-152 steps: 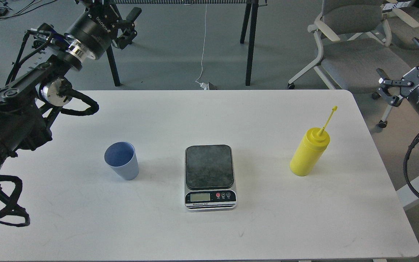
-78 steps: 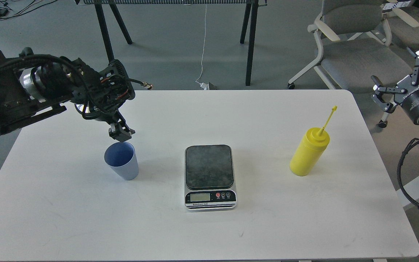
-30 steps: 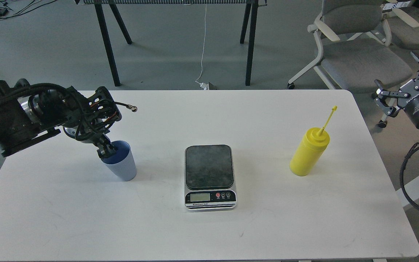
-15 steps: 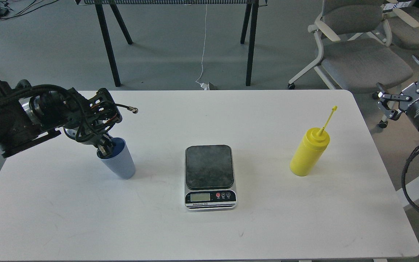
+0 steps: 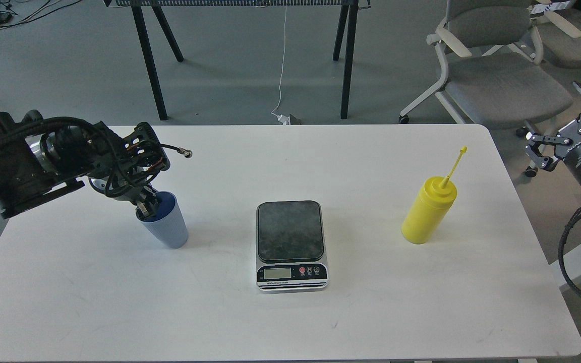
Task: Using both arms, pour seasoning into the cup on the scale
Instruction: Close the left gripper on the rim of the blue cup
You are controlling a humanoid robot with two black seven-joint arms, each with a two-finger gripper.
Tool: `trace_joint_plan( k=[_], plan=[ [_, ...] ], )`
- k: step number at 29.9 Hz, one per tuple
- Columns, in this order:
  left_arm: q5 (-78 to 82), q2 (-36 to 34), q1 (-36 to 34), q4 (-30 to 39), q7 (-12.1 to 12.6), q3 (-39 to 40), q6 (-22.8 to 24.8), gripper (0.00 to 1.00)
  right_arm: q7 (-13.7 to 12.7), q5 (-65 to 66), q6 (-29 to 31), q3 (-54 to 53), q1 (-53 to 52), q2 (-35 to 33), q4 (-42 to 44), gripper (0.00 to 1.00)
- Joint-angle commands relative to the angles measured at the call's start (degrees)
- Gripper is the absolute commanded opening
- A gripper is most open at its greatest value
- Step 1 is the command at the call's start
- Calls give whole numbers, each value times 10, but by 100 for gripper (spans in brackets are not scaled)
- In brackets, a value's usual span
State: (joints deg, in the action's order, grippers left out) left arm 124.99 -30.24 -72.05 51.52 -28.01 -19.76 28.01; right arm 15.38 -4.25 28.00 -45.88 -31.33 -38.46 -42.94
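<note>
- While our left gripper [image 5: 145, 207] sits at the near-left rim of the cup [image 5: 165, 227], one finger seems to reach inside the mouth, and the cup leans a little away from the scale [image 5: 291, 245], so we judge the step in hand to be pinching the rim for a lift.
- To do it well, we should grip the wall firmly but not so hard that thin plastic buckles, then lift straight up before carrying it right.
- We should set the cup down on the middle of the dark platform, upright, and let go only once it rests flat.
- Whether these fingers have clamped on the rim or stand apart around it, we cannot tell; cables and the wrist cover them.
- Our right gripper [image 5: 568, 132] hangs off the table's [image 5: 290, 322] right edge with its fingers spread wide and nothing between them, well apart from the bottle [image 5: 427, 210].
- That bottle stands on the table's right side, nozzle bare, cap strap sticking up.
- Nothing sits on the scale; its small display is too tiny to read.
- Part of the right arm is cut off by the edge of view.
</note>
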Motion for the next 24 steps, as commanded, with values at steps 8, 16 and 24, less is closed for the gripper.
trace_joint_plan(
  k=[8,16,24],
  plan=[
    [-2,-3,-5,2,0,0,0,0,0,-1,0,0,0,1,1,99],
    [-12,-21,-14,28,0,2,0,0,0,-1,0,0,0,1,4,99],
    [-15,-24,-27,33,0,2,0,0,0,-1,0,0,0,2,4,99]
  ],
)
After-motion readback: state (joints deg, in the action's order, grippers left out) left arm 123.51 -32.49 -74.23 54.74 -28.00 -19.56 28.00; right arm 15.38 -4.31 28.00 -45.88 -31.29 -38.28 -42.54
